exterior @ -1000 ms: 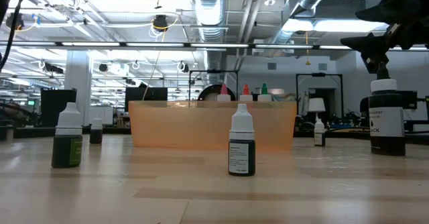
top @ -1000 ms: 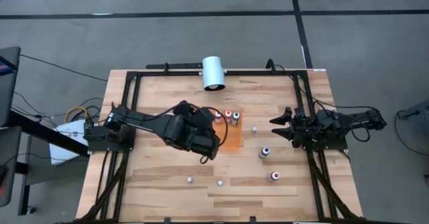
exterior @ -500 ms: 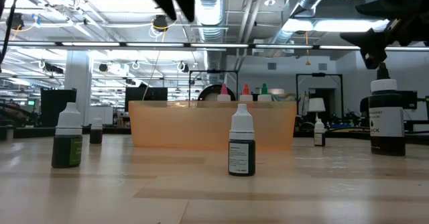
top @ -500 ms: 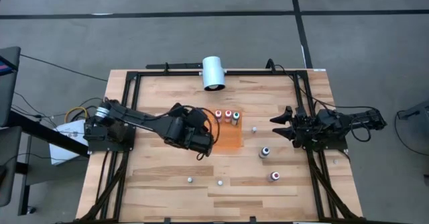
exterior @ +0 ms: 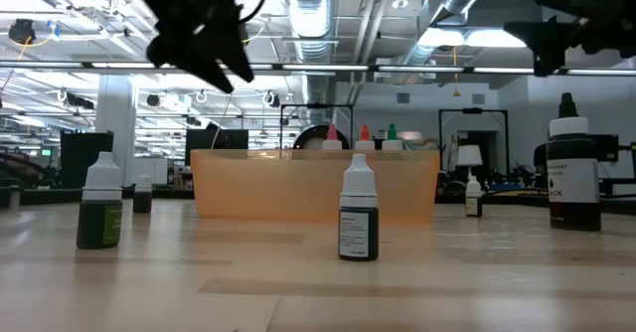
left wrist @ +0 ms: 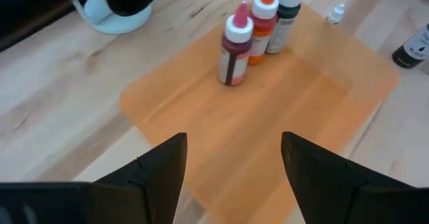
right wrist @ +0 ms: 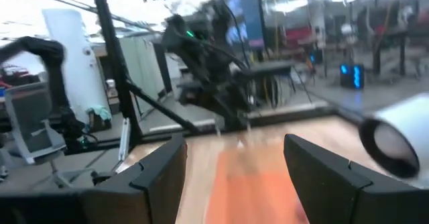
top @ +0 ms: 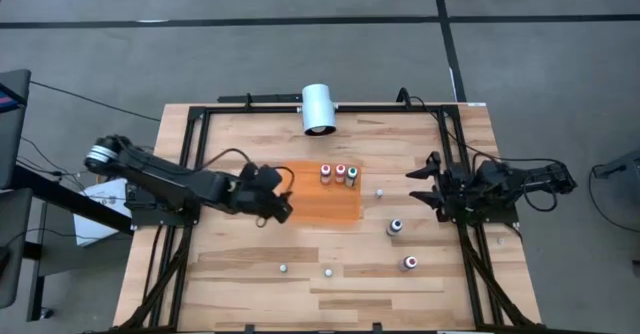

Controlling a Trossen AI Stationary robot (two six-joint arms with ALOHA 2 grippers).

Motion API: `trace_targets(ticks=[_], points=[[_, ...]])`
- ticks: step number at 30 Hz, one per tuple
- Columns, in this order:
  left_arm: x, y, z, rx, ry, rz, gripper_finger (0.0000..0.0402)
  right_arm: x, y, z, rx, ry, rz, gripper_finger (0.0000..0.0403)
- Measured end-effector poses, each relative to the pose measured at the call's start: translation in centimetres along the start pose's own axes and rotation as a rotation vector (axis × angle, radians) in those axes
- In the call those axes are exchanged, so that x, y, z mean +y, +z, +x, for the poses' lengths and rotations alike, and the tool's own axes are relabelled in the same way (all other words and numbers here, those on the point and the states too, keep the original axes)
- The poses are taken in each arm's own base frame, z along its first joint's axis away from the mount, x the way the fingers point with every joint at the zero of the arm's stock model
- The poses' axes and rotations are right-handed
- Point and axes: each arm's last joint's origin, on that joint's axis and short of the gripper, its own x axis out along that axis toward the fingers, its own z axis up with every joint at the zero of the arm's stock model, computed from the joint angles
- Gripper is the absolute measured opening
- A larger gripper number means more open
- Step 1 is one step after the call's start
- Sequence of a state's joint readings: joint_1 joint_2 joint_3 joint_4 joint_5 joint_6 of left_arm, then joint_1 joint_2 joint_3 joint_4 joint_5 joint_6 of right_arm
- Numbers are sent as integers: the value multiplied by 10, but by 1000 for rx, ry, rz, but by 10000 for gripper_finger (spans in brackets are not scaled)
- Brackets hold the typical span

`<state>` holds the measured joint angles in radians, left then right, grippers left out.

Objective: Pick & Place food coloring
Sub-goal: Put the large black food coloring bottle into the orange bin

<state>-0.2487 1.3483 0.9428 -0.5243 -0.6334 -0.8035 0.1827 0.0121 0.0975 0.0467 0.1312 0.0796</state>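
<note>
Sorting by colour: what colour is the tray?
Orange tray, translucent; clearest in the left wrist view.

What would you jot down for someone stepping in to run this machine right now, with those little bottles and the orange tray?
Left gripper: open, empty, just off the orange tray's left edge.
Right gripper: open, empty, waiting at the table's right side.
Done: three bottles stand upright in a row at the tray's far edge: pink-topped bottle, orange-topped bottle, green-topped bottle.
Left: six bottles on the bare wood: a small one on each side of the tray, two dark ones toward the right, two tiny ones near the front edge.
The white cylinder lies at the back, not part of the job.
</note>
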Motion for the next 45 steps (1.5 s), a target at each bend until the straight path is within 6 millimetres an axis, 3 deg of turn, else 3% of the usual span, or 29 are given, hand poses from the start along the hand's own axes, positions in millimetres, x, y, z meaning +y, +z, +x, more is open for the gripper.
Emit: trace_targets(ticks=[10,21,28,37,45], points=[[62,-22,-19,-127,-211,-56,235,1,0,2,13,23,93,240],[114,-35,-40,-280,-306,-114,235,6,33,20,130,-10,53,240],[135,-43,-55,-412,-349,-154,235,10,61,37,382,-34,20,240],[150,-57,-63,-494,-399,-117,235,18,99,54,529,32,25,240],[157,-69,-62,-483,-394,-106,235,23,109,70,715,49,136,240]])
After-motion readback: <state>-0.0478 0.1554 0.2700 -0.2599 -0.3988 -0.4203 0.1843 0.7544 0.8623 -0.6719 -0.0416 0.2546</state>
